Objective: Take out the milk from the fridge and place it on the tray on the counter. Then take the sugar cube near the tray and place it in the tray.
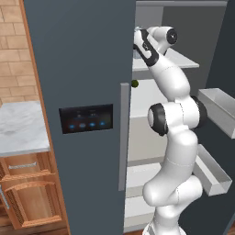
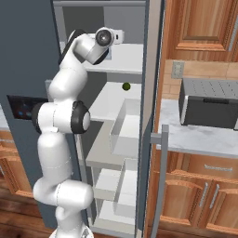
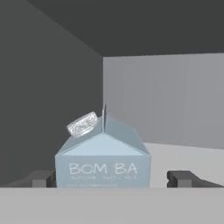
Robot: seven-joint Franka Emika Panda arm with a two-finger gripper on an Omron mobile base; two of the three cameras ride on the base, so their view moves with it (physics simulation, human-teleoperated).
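The milk (image 3: 103, 159), a pale grey-blue carton with a peaked top and a clear cap, stands on a pale shelf inside the fridge (image 1: 78, 69), close in front of the hand. My gripper (image 3: 113, 179) is open. One fingertip (image 3: 41, 178) stands beside each side of the carton, and nothing is held. In both base views the arm reaches onto the fridge's top shelf (image 2: 125, 58). The counter (image 2: 200, 137) runs to the right of the fridge. The tray and the sugar cube are out of view.
The fridge's right door (image 2: 153, 93) is swung open, with bins (image 1: 220, 108) on its inner side. A small green ball (image 2: 126, 86) lies on the second shelf. A grey appliance (image 2: 209, 109) sits on the counter. Another stretch of counter (image 1: 18, 124) lies left of the fridge.
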